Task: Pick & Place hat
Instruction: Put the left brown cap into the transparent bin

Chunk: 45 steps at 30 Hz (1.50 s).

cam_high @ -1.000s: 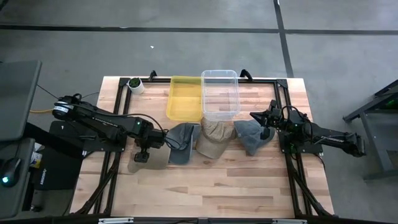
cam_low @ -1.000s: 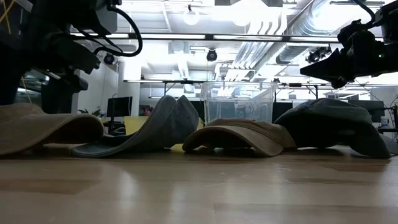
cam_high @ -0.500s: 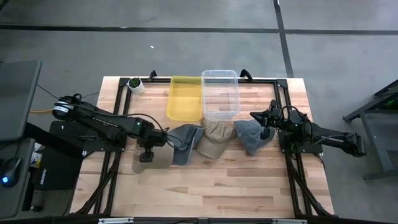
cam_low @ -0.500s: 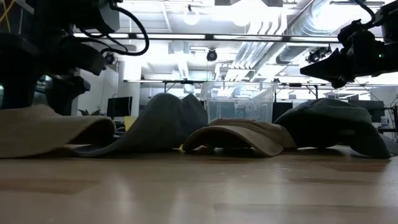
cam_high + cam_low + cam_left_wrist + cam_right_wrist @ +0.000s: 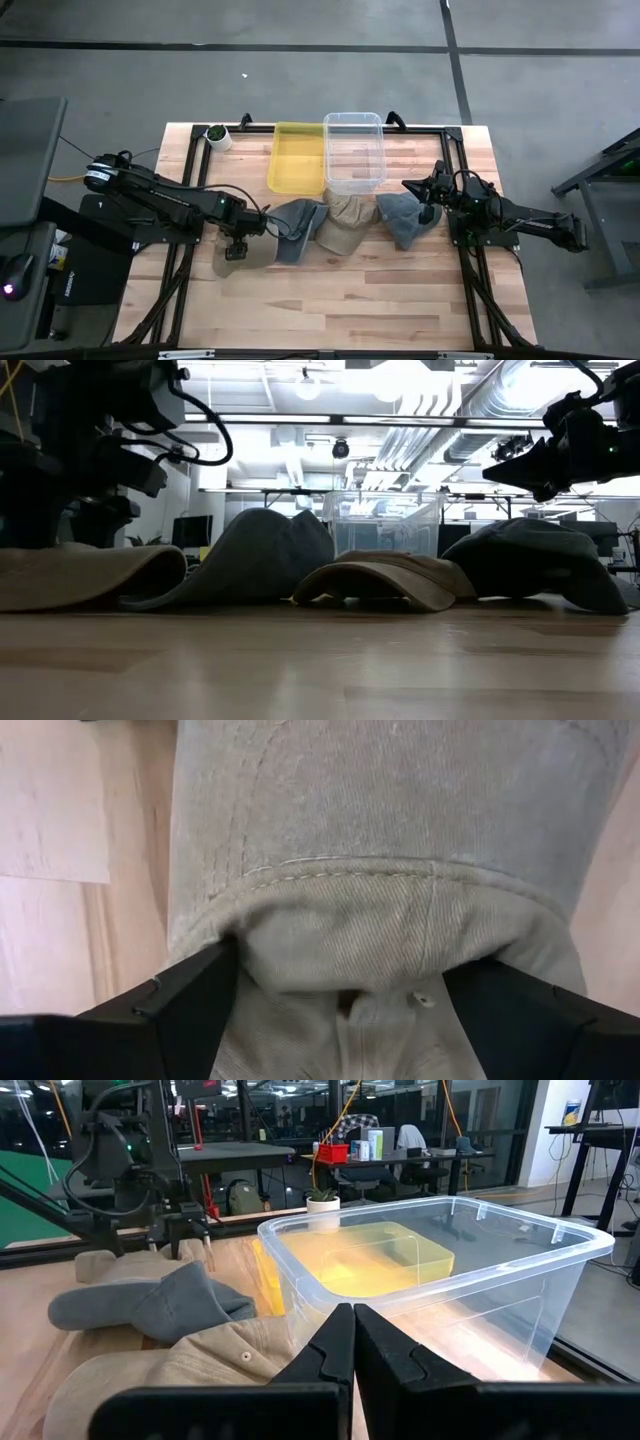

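Left gripper (image 5: 235,252) low over tan hat (image 5: 400,870) at table's (image 5: 330,300) left end, fingers (image 5: 190,1000) spread wide, straddling crown, positioned to pinch fabric; no grip yet. Right gripper (image 5: 353,1342) closed, empty, waiting beside clear bin (image 5: 450,1270). Grey hat (image 5: 293,228) overlaps tan one. Tan hat mostly hidden under arm from above; fingertip contact unclear.

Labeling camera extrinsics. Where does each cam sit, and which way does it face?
High: overhead, straight down on the table; both arms show.
Low: tabletop height, level across the caps; arms enter from above.
Left wrist: on the left gripper, open, straddling the tan cap.
Right wrist: over the shut right gripper, facing the clear bin.
Shared: high and right wrist both show the clear bin and yellow bin.
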Available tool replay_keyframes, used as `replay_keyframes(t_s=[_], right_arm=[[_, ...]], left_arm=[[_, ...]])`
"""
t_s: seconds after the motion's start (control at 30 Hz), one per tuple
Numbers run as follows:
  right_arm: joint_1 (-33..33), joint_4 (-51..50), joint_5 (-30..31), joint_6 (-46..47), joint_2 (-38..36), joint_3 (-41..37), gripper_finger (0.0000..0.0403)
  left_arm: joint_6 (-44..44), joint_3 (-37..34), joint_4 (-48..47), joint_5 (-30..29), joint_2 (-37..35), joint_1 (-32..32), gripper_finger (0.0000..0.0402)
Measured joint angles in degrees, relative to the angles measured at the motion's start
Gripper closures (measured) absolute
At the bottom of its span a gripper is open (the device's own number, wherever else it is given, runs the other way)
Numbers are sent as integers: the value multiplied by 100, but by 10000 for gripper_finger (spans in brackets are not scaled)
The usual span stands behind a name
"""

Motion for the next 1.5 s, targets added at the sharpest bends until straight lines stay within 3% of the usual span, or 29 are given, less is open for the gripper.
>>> replay_keyframes(t_s=[0.27, 0.7, 1.0, 1.2, 1.5], right_arm=[[-1, 1, 1, 0, 1, -2, 402], [0, 2, -1, -1, 1, -1, 402], [-1, 2, -1, -1, 1, -2, 402], [-1, 4, -1, -2, 0, 0, 402], [-2, 2, -1, -2, 0, -2, 402]], left_arm=[[-94, -13, -15, 2, 0, 2, 157], [-260, -15, -92, 240, 0, 2, 389], [-403, 49, -556, 559, 2, 2, 401], [-388, 405, -1168, 548, 4, 2, 401], [-363, 729, -1207, 443, 0, 2, 401]])
